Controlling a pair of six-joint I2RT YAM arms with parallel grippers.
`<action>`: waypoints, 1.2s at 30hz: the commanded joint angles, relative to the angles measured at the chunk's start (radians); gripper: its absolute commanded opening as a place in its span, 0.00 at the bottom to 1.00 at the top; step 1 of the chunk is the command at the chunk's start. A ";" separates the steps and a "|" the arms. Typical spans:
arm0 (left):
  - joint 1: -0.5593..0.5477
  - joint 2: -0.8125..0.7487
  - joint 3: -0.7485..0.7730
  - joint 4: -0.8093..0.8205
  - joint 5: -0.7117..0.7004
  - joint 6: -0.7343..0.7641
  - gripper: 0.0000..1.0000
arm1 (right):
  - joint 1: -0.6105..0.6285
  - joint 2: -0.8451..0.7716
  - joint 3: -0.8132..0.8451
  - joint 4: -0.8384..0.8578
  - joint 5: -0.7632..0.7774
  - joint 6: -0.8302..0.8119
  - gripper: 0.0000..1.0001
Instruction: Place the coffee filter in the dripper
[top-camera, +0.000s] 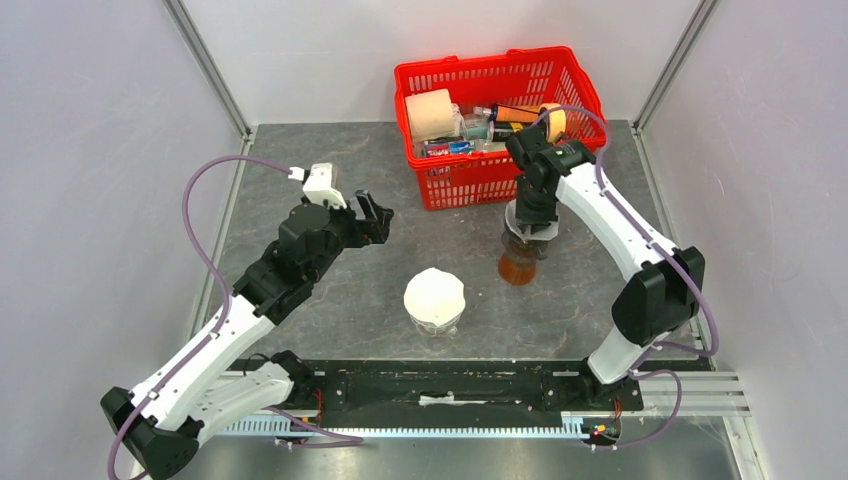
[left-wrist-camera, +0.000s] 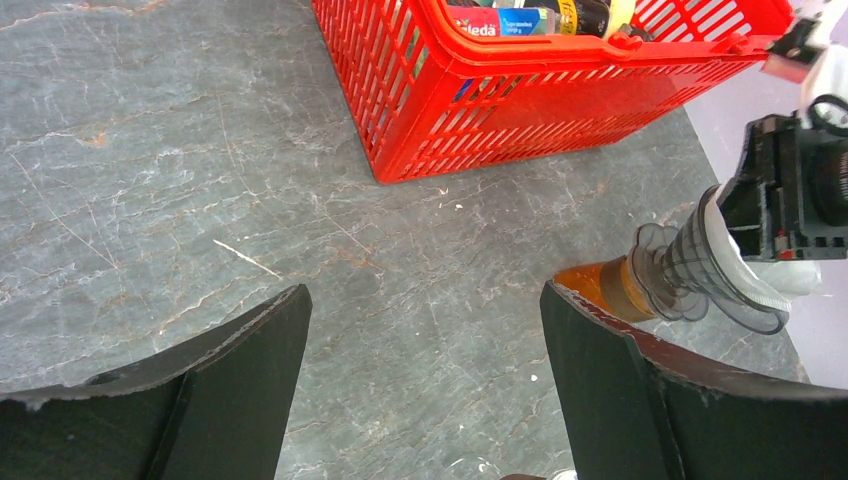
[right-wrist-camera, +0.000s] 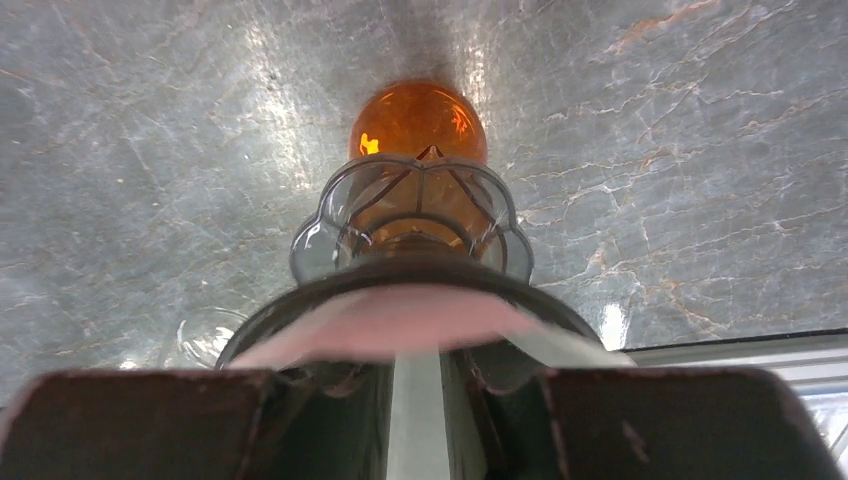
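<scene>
White coffee filter (right-wrist-camera: 400, 320) looks seated in the dripper (right-wrist-camera: 330, 240); my right claw (right-wrist-camera: 415, 400) grips it, left claw (left-wrist-camera: 425, 300) gapes; only release remains.

Only one piece of text can be read: white letters "aleda" on the red label of a pack (left-wrist-camera: 480, 25) lying in the basket (left-wrist-camera: 560, 80), against its near wall. The basket rim cuts off whatever precedes the letters. The labels on the other things in the basket are too small and blurred to read.
</scene>
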 joint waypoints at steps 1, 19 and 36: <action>0.005 -0.020 0.000 0.027 0.004 -0.025 0.91 | 0.004 -0.102 0.101 -0.030 0.063 0.007 0.30; 0.159 0.027 -0.009 -0.070 0.015 -0.118 0.98 | -0.255 -0.512 -0.181 0.170 0.246 0.036 0.97; 0.367 -0.007 -0.128 -0.233 -0.204 -0.294 0.98 | -0.687 -0.638 -0.705 0.533 0.050 0.108 0.97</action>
